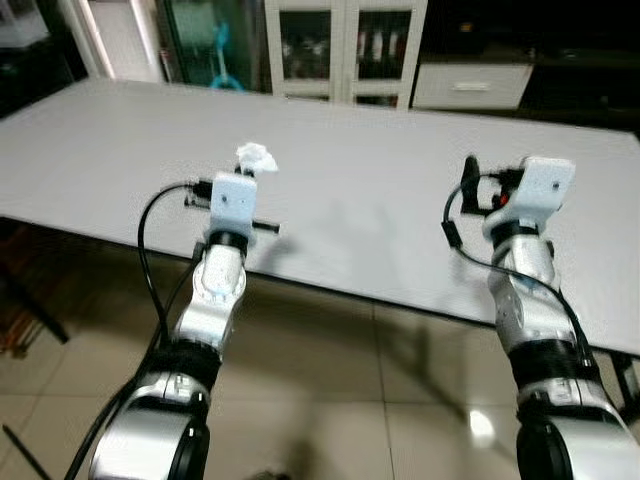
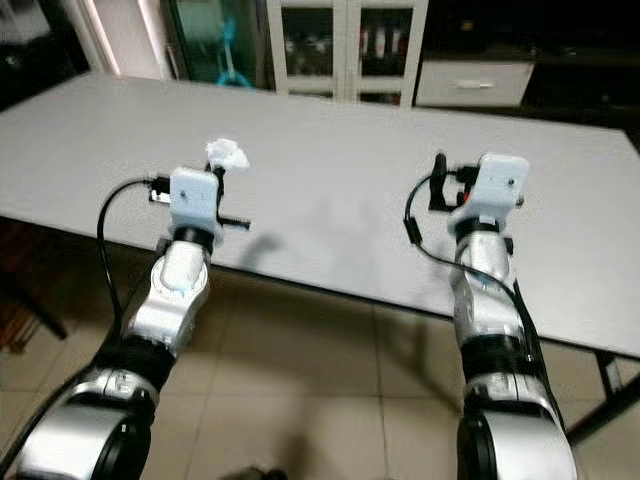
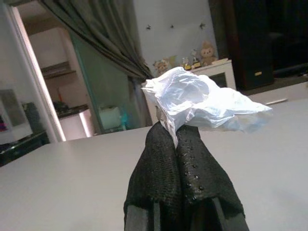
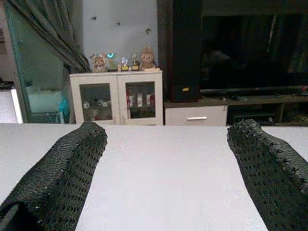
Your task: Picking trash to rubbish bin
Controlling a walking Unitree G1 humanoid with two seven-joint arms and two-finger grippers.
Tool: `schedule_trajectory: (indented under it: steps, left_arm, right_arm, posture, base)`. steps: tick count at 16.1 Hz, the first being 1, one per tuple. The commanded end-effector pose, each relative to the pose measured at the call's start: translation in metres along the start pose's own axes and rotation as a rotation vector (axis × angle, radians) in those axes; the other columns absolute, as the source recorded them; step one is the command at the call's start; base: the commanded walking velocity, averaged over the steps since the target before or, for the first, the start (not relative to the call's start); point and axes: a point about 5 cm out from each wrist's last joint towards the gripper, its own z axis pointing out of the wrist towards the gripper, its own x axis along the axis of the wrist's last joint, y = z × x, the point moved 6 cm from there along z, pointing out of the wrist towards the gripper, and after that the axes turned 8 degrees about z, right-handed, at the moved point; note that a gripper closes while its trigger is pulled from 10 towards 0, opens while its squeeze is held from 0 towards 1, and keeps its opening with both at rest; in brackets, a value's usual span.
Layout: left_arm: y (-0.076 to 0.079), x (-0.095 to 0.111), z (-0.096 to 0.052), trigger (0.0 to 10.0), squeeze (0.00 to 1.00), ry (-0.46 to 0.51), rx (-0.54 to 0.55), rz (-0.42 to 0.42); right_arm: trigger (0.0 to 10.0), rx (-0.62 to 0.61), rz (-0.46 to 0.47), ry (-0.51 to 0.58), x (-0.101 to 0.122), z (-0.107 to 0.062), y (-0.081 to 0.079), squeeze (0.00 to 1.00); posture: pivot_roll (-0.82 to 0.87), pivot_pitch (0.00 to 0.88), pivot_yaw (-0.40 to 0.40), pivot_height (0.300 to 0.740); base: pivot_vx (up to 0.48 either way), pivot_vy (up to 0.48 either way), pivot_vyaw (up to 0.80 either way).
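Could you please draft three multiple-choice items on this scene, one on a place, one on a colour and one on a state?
1. Where is the crumpled tissue?
A. lying on the floor
B. pinched at the tip of the left tool
C. inside a bin

2. What colour is the tissue?
A. white
B. red
C. black

3. How do the fingers of the right tool stand?
A. shut on the tissue
B. shut on nothing
C. spread apart with nothing between them

Answers: 1 B, since the left wrist view shows the two black fingers pressed together with the tissue sticking out of their tip, above the grey table. 2 A, since the wad reads plain white in the head and wrist views. 3 C, since the right wrist view shows bare table top between the two fingers.
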Motion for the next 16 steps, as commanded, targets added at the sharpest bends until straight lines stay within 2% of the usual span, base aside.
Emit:
schedule_trajectory:
  steps: [1, 16]
  left_arm:
    - [-0.0005, 0.0006, 0.0004, 10.0, 0.0, 0.004, -0.003, 0.008]
    - [-0.0002, -0.0027, -0.0032, 10.0, 0.0, -0.006, 0.0, 0.006]
  right_arm:
    - [10.0, 0.001, 0.003, 0.008, 0.0027, 0.0011, -0.002, 0.0]
    - [10.0, 0.01, 0.007, -0.011, -0.0028, -0.0013, -0.0067, 0.0]
  posture:
    - [-0.08, 0.029, 0.038, 0.74]
    - [-0.07, 0.054, 0.038, 0.74]
  base:
    - [0.0, 0.0, 0.0]
    - [0.0, 0.0, 0.0]
